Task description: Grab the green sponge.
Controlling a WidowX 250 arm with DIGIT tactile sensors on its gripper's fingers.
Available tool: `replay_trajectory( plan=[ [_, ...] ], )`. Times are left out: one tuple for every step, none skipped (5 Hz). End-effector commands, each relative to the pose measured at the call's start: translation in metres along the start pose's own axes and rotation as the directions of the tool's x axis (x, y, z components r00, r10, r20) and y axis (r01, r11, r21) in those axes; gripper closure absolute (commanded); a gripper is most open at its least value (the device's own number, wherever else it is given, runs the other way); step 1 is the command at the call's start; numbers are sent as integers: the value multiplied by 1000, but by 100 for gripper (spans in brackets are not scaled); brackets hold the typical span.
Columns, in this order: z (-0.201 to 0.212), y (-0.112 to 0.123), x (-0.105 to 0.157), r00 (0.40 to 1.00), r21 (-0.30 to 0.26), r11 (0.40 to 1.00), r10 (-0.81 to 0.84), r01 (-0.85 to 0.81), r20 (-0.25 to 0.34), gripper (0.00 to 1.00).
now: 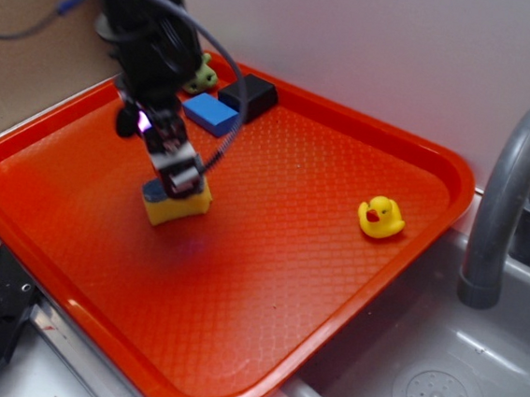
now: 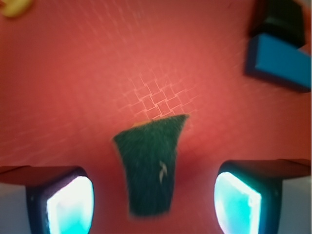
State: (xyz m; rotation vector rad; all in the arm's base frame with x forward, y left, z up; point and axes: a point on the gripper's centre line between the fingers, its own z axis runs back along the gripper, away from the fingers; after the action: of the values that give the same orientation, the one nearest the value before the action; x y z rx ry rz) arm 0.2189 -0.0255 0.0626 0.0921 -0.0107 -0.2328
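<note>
The green sponge (image 2: 150, 163), at lower centre, is being straddled by the claw (image 2: 153, 200), fingers apart; closing is being called for next.

No readable text in either view

No words, labels, brand marks, numbers or signs can be read on anything shown. A small pale fleck is seen on the dark top of the green sponge (image 2: 151, 165) in the wrist view, but it is not made out as a letter or sign. The surfaces of the other things in both views are left plain or blurred.
</note>
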Motion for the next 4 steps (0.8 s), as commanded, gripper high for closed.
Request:
replay_trajectory(
  plan=[
    [-34, 1, -5, 999, 62, 998, -27, 30, -43, 0],
    [-43, -9, -11, 998, 56, 998, -31, 34, -59, 100],
    [-33, -15, -14, 997, 44, 998, -33, 36, -64, 100],
    [-6, -6, -14, 997, 18, 999, 29, -28, -74, 100]
  ],
)
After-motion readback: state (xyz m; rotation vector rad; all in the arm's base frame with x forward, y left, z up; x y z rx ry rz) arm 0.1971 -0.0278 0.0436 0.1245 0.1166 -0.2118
